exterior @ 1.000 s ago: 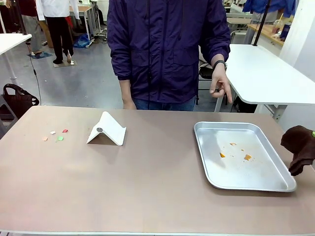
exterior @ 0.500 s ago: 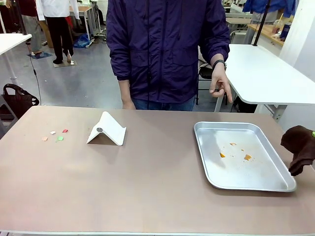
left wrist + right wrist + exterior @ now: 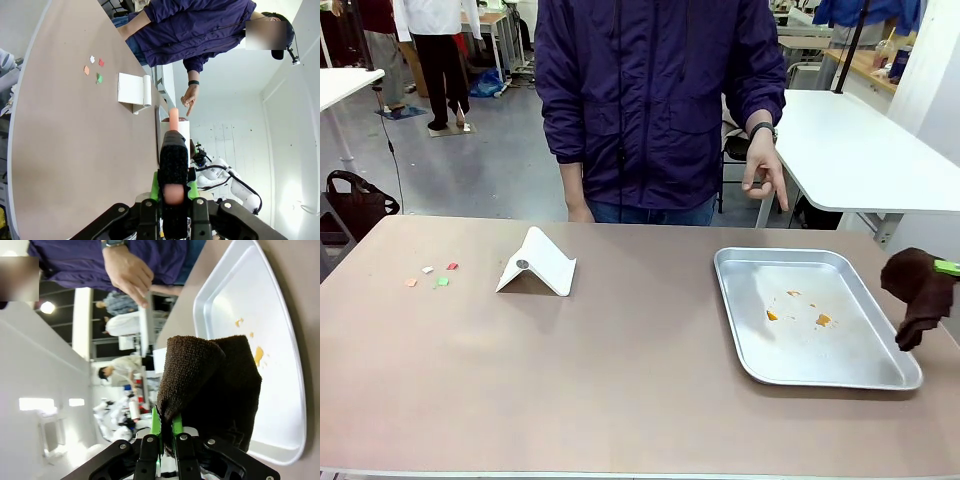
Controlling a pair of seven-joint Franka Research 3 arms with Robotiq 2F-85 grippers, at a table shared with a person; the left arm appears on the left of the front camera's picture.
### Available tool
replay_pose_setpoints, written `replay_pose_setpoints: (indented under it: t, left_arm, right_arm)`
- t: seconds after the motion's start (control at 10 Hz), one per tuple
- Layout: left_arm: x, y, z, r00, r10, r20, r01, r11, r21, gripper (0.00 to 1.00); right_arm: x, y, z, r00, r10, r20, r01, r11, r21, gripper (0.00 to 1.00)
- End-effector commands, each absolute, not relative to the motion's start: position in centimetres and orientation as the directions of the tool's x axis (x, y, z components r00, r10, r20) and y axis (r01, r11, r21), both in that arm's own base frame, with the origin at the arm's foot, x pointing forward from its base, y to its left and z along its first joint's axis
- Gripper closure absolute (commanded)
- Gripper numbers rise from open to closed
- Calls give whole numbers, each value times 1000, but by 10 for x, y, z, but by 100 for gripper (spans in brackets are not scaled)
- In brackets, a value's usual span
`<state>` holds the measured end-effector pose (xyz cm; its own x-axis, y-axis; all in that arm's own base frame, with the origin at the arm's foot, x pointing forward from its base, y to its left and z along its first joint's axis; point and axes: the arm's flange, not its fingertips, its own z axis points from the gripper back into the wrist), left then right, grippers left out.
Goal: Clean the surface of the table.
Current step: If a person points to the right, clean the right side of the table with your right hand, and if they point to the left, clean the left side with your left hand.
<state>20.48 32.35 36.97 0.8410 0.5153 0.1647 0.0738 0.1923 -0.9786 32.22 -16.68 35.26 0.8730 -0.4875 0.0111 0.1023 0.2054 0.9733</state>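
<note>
Right now my right hand (image 3: 942,270) is clamped on a brown cloth (image 3: 916,290), which hangs just off the right edge of the tray (image 3: 817,251). My left hand (image 3: 173,189) is closed round a black tool (image 3: 173,152) with a pale tip; I cannot tell what kind of tool it is. The counter (image 3: 620,390), the thing to clean, runs under the tray and far to its left. Coloured scraps (image 3: 432,276) lie there, well apart from the tray and beyond a white stand (image 3: 538,262). Orange crumbs (image 3: 798,310) sit inside the tray. A person's hand (image 3: 763,175) hangs behind the tray's far edge.

What worries me most is the cloth's loose end. If I cross the tray low, it could snag the rim and shove the tray, or flick crumbs out onto the counter. The stand sits between the tray and the scraps, so a straight sweep may knock it over. The scraps look light, and a quick wipe could scatter them or push them off the edge left of the tray.
</note>
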Motion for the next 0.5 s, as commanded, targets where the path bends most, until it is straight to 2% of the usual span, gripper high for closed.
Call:
replay_pose_setpoints:
  t: [0.0, 0.4]
  left_arm:
    - [201, 322, 374, 845, 506, 172, 79, 200, -977, 100]
    - [201, 322, 374, 845, 506, 172, 79, 200, -977, 100]
  right_arm:
    - [333, -111, 365, 868, -482, 115, 80, 366, 927, 91]
    - [363, -52, 377, 862, -393, 320, 33, 674, 738, 91]
